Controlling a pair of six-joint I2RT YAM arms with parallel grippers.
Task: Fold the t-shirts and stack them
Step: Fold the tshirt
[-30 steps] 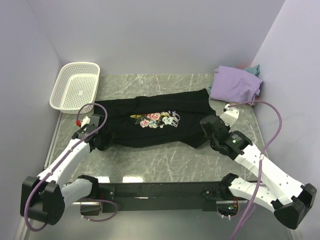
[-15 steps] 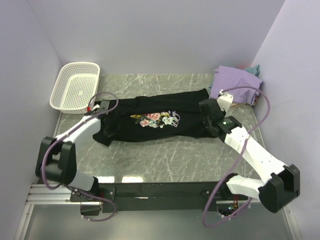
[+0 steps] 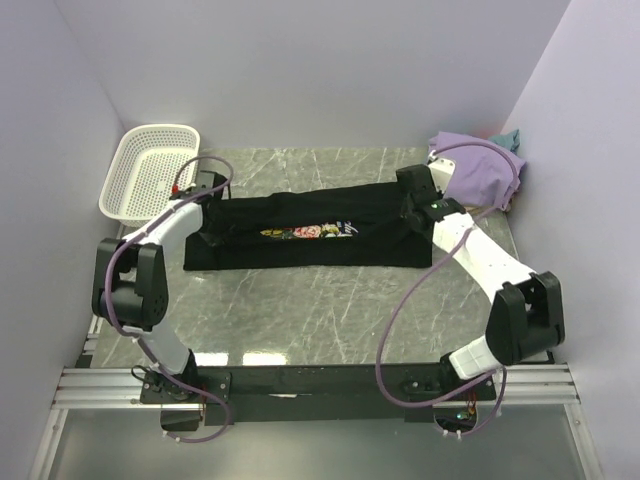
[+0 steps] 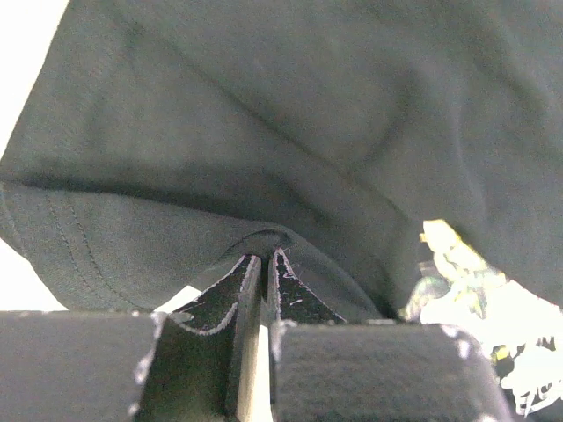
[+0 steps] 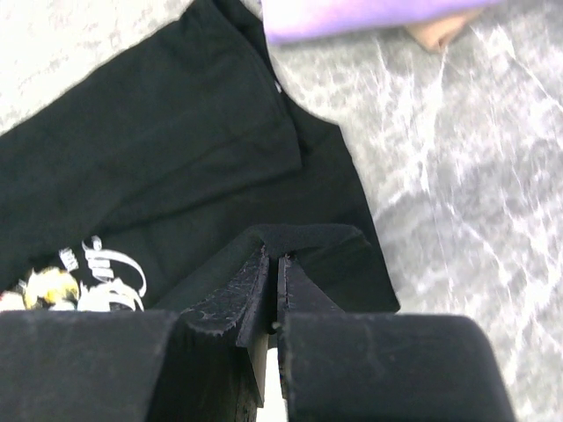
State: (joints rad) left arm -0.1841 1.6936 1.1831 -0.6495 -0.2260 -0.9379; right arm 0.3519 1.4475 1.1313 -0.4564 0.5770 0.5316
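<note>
Black t-shirt (image 3: 320, 250): stretched out left to right across the middle of the table (image 3: 320, 310), narrowed to a long band, with only a strip of its rose print (image 3: 310, 232) showing.
Left gripper (image 4: 265, 257): at the shirt's left end, fingers clamped tight on a small ridge of black cloth that bunches up between them.
Right gripper (image 5: 273, 255): at the right end, also pinched closed on a raised fold of the same shirt, near the sleeve.
Step in hand: this looks like the lengthwise fold, with both arms holding one long edge over the middle of the band, and the cloth isn't laid flat yet.
Next move: judging from this, the two ends need to come down together and level so the edge lands straight. Then both grippers let go cleanly and take new holds for the crosswise fold.
Lavender shirt (image 3: 475, 170): heaped in the far right corner, just beside the right arm, waiting its turn.
Teal shirt (image 3: 510, 138): a sliver peeking out behind the lavender heap.
Basket (image 3: 150, 180): far left corner, near the left arm, apart from the cloth.
</note>
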